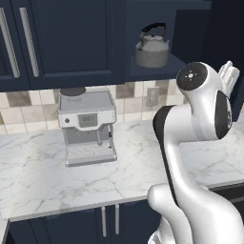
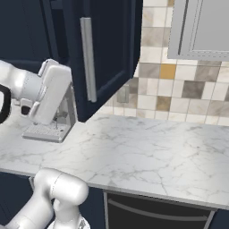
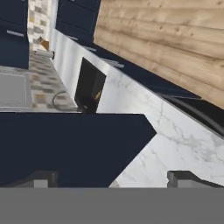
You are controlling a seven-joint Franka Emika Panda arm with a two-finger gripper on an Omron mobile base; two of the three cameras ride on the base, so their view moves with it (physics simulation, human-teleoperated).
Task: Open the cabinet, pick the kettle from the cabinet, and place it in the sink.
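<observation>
The cabinet point(image 2: 107, 49) door stands swung open, its long silver bar handle point(image 2: 88, 58) facing the right base camera. Inside, on the shelf, sits the grey kettle point(image 1: 152, 46) with its black arched handle (upright, lid on), above and to the right of the silver coffee machine point(image 1: 88, 126) on the marble desk point(image 1: 43, 181). The end effector point(image 3: 113, 178) has its two fingertips spread wide with nothing between them, just beside the navy door. In the hand view, the black sink point(image 3: 89, 86) lies well off along the desk.
</observation>
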